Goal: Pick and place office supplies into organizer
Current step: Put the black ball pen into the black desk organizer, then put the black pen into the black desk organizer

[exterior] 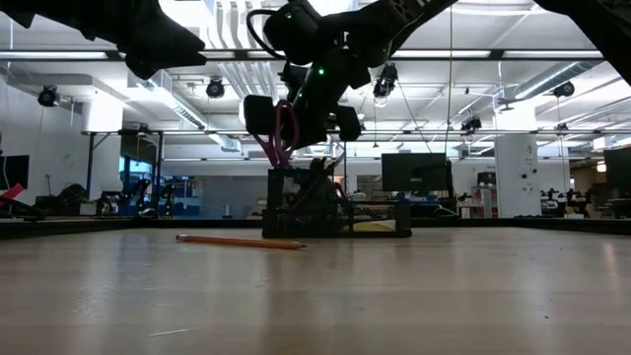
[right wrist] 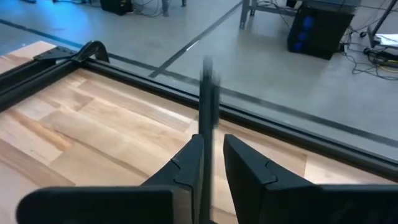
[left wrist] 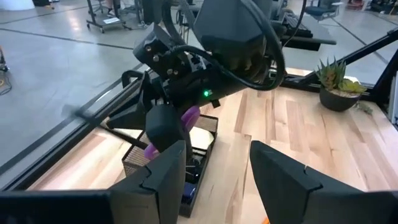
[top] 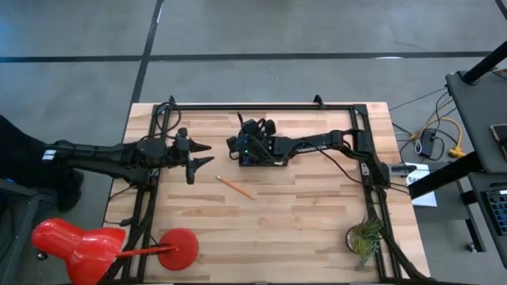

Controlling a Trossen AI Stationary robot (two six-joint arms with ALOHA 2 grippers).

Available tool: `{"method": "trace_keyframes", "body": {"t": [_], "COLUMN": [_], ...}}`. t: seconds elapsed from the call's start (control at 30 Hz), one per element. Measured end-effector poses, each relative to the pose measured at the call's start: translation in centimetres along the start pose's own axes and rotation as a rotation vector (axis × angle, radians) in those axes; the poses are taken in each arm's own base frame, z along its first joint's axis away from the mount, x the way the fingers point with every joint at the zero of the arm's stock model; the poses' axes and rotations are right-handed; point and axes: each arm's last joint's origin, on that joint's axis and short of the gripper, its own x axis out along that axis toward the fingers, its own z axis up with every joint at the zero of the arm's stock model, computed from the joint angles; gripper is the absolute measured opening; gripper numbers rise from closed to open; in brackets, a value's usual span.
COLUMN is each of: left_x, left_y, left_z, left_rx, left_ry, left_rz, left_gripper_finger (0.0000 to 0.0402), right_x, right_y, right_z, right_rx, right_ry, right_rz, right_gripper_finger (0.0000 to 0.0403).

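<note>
The black mesh organizer (exterior: 335, 212) stands at the table's middle, toward the far side. My right gripper (right wrist: 213, 138) hangs just over it (top: 255, 131), fingers slightly open. Purple-handled scissors (exterior: 281, 133) reach down into the organizer, handles (left wrist: 189, 116) up. A separate dark pen-like stick, blurred, runs out between my right fingers. An orange pencil (top: 235, 188) lies flat on the wood in front of the organizer. My left gripper (top: 202, 157) hovers open to the organizer's left, with nothing between its fingers (left wrist: 168, 168). My right gripper has the dark stick (right wrist: 207, 127) between its slightly parted fingers. The stick stands close against one finger (right wrist: 189, 155), and a strip of table shows between it and the other. Whether the fingers touch it, I cannot tell. The scissors' lower end is in the organizer.
A black tube frame (top: 261, 106) runs round the table's edges. A small potted plant (top: 364, 237) stands at the near right corner. A red plastic object (top: 79, 241) with a round base (top: 181, 247) sits at the near left. Bare wood lies along the near side.
</note>
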Motion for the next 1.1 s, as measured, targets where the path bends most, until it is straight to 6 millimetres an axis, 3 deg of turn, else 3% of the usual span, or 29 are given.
{"method": "trace_keyframes", "body": {"t": [0.2,0.43,0.5,0.6,0.73,0.9,1.1], "left_x": [-0.2,-0.5,-0.6,-0.1,1.9,5.9,10.0], "left_y": [0.1,0.1,0.4,1.1,2.5,6.0,10.2], "left_z": [0.4,1.4,1.5,0.9,0.0,-0.2,-0.6], "left_rx": [-0.003,0.025,-0.055,-0.147,-0.079,-0.018,0.196], "left_ry": [-0.014,-0.035,-0.012,0.071,0.188,0.332,0.417], "left_rz": [0.003,0.004,0.022,0.053,0.027,0.012,-0.068], "left_gripper_finger": [0.0164,0.0164,0.0164,0.0164,0.0164,0.0164,0.0164], "right_x": [-0.5,-2.1,-3.1,-4.9,-6.1,-8.5,-10.3], "right_y": [-0.2,-1.1,-1.8,-4.0,-8.7,-13.7,-16.1], "right_z": [0.6,2.9,4.1,7.8,11.8,14.9,15.9], "right_rx": [-0.004,0.017,0.011,0.0,0.034,-0.003,-0.192], "right_ry": [0.003,0.001,0.009,0.092,0.287,0.3,0.291], "right_rz": [0.011,0.014,0.019,0.161,0.344,0.315,0.313], "right_gripper_finger": [0.0058,0.0058,0.0058,0.0059,0.0059,0.0059,0.0059]}}
